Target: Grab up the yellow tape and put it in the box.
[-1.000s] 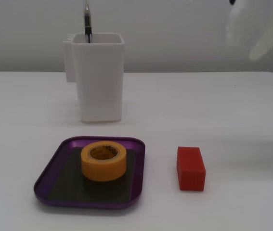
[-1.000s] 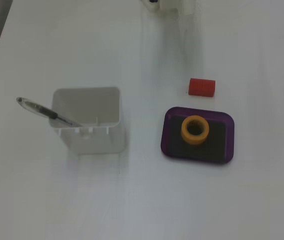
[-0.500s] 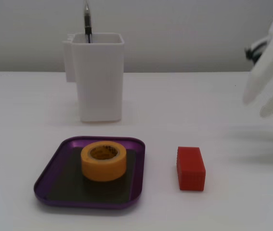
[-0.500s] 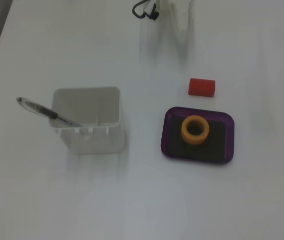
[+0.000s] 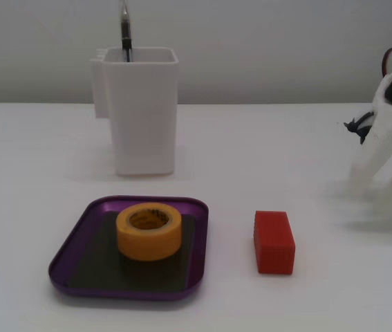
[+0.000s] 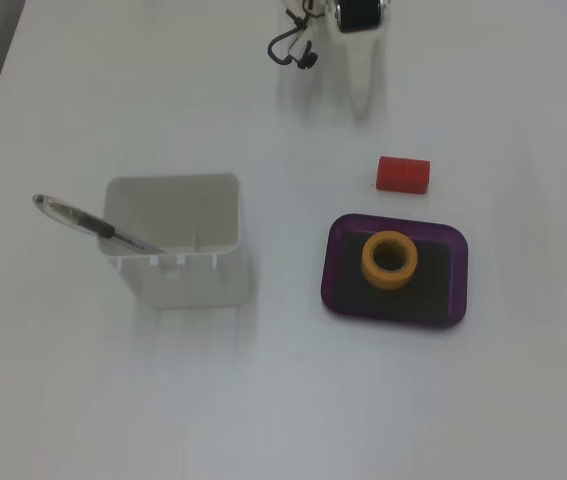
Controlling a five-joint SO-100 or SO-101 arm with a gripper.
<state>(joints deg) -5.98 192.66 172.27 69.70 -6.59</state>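
The yellow tape lies flat, hole up, inside the purple box, a shallow tray with a dark bottom. In the other fixed view the tape sits slightly left of the middle of the tray. My white gripper stands at the right edge of a fixed view, well clear of the tray. Its two fingers are closing and hold nothing. From above, the gripper is at the top of the table, beyond the red block, pointing toward the tray.
A red rectangular block lies just right of the tray, between the tray and the gripper. A tall white square container with a pen in it stands behind the tray. Arm cables hang near the gripper.
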